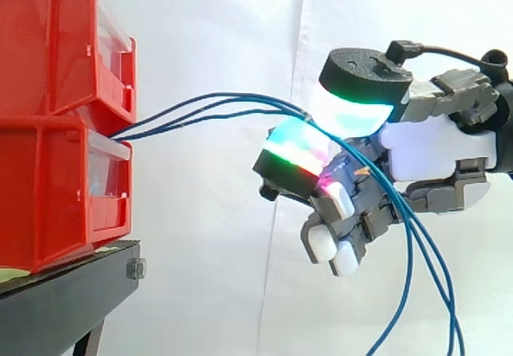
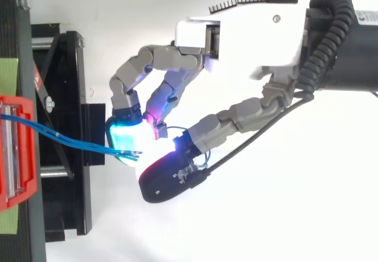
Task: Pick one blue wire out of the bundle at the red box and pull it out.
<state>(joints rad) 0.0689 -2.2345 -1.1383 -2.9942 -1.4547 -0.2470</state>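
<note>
Leaving the red bins (image 1: 48, 196), blue wires (image 1: 210, 103) sit pinched in the robot hand (image 1: 433, 143).

A white curtain (image 1: 208, 43) hangs across the back of the side view, evenly and brightly lit. A soft vertical fold (image 1: 282, 212) runs in it from about 12 o'clock down to 6 o'clock, and the cloth right of the fold looks brighter than the cloth left of it. At 7 o'clock is a black stand (image 1: 64, 300), with a hex bolt (image 1: 135, 269) on its end face and a slanted leg (image 1: 90, 341) beneath. In the top view the stand fills 9 o'clock, with green tape (image 2: 8, 76) on its rail and black bracing (image 2: 59, 49) below. The white ground (image 2: 266, 226) from 3 to 6 o'clock glares.
</note>
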